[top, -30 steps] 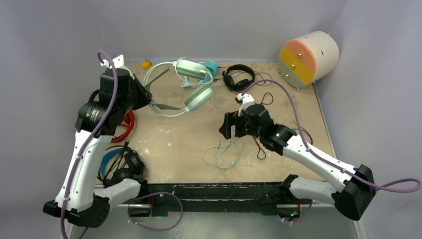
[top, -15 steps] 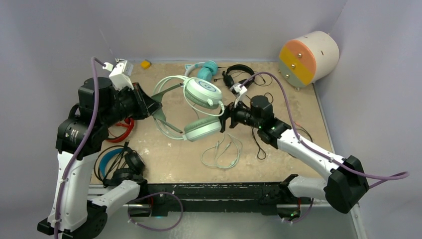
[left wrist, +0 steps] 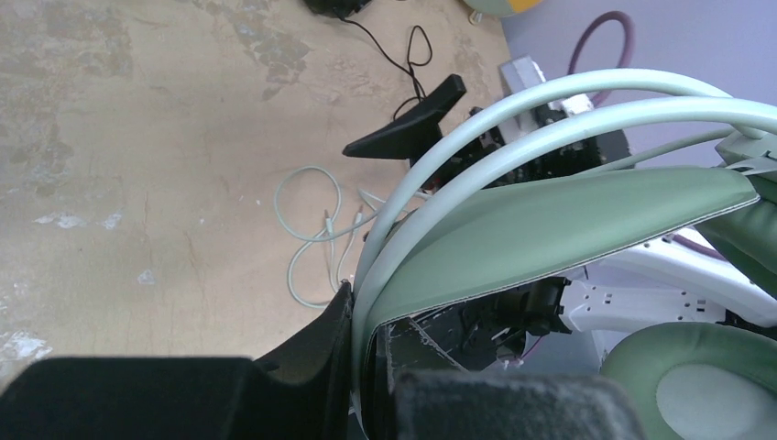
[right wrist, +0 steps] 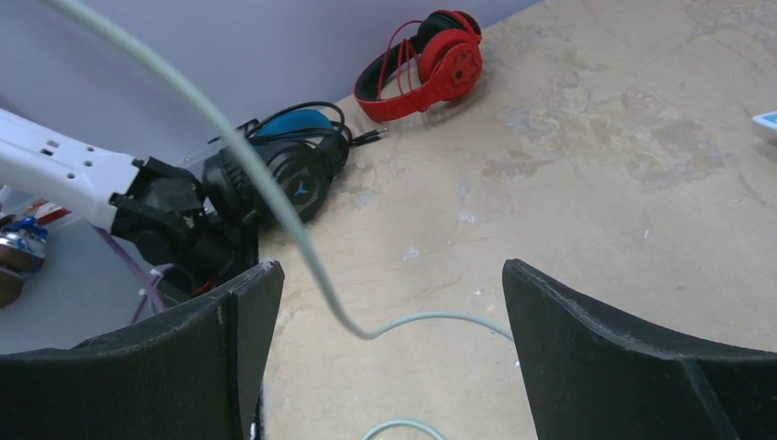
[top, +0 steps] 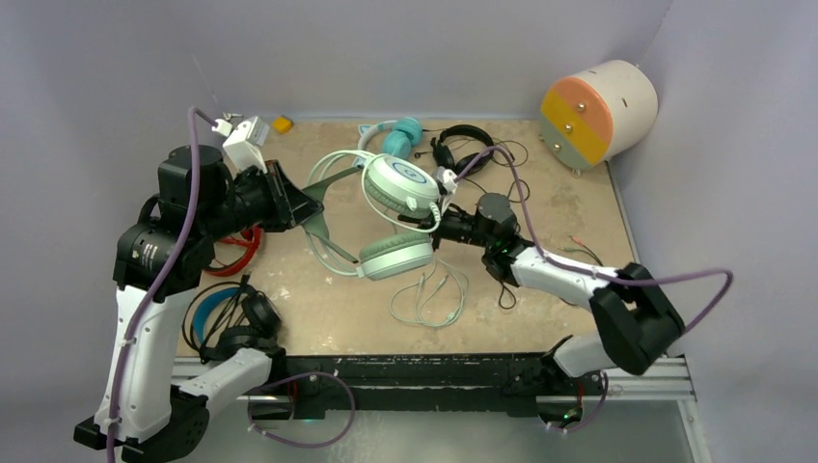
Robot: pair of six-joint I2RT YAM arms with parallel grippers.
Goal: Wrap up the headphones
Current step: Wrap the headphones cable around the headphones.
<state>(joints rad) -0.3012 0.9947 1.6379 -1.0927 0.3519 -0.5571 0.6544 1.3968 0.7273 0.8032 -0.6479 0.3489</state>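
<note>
Mint-green headset [top: 395, 188]: centre of top view, raised off the worktop [top: 328, 289], tilted, one cup above the other, band arcing left. Its pale cable [top: 429, 297] lies below in loose loops, unwrapped. Red headset [right wrist: 431, 64]: top of right wrist view, lying flat. Black headset with blue band [top: 231, 313]: lower left. Small black headset [top: 461, 147] and teal headset [top: 400, 135]: upper centre, near each other.

No words or numbers can be read — just a small blue emblem [right wrist: 296, 187] on the black headphones [right wrist: 261, 170] and a blue ring emblem on the mint-green headset's upper cup.
</note>
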